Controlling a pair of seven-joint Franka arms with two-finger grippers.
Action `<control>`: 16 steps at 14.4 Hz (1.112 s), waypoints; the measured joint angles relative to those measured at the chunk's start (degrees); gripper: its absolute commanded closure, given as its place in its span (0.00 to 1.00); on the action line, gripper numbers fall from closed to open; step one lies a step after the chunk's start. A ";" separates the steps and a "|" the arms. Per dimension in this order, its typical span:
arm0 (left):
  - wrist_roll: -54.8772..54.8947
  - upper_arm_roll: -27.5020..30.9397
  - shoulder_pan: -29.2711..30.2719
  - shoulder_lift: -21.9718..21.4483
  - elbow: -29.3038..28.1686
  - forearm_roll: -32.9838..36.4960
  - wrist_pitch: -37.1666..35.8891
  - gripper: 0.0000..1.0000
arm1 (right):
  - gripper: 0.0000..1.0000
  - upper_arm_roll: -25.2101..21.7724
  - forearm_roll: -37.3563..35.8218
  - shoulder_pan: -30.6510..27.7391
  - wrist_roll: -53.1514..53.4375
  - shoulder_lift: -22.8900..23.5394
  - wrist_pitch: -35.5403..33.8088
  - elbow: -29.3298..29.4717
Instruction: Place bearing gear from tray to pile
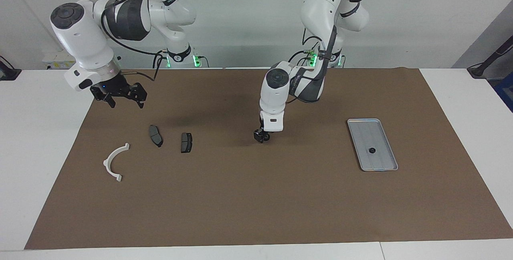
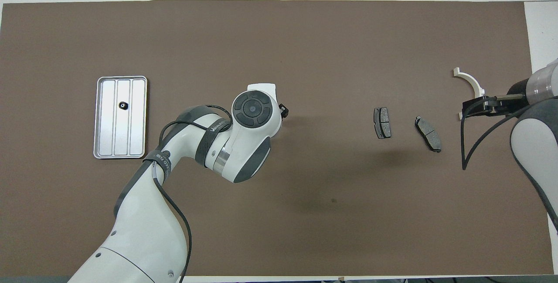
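Observation:
A small black bearing gear [image 1: 372, 150] [image 2: 123, 106] lies in the silver ridged tray [image 1: 366, 132] [image 2: 109, 134] toward the left arm's end of the table. The pile is a white curved bracket [image 1: 106, 163] [image 2: 473, 83] and two dark brake pads [image 1: 155, 135] [image 1: 186, 142] [image 2: 382, 122] [image 2: 428, 133] toward the right arm's end. My left gripper [image 1: 261, 138] [image 2: 284, 109] hangs low over the middle of the mat, between tray and pile, mostly hidden under its wrist from above. My right gripper [image 1: 126, 104] [image 2: 473, 106] is raised and open, overlapping the bracket's end in the overhead view, with nothing in it.
A brown mat [image 1: 256, 204] covers most of the white table [image 1: 36, 140]. The left arm's forearm [image 2: 148, 213] reaches in over the mat's near part.

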 measured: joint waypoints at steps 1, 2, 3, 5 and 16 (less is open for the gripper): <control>0.00 0.39 0.04 -0.08 0.34 0.12 -1.38 0.09 | 0.00 0.00 0.01 0.00 -0.08 0.05 0.42 -0.01; 0.15 0.91 0.16 -0.32 0.78 0.25 -2.93 0.09 | 0.00 0.00 0.02 0.02 -0.23 0.07 0.77 -0.01; 1.04 1.60 0.61 -0.79 1.18 0.37 -4.49 0.09 | 0.00 0.02 0.03 0.05 -0.28 0.22 1.09 0.00; 6.18 2.21 3.37 -2.65 1.49 0.43 -8.01 0.09 | 0.00 0.33 0.36 0.37 -0.36 1.35 2.09 0.50; 54.63 2.64 31.27 -8.90 -1.92 0.54 -14.25 0.12 | 0.00 1.45 0.78 21.14 16.61 24.25 -3.48 28.69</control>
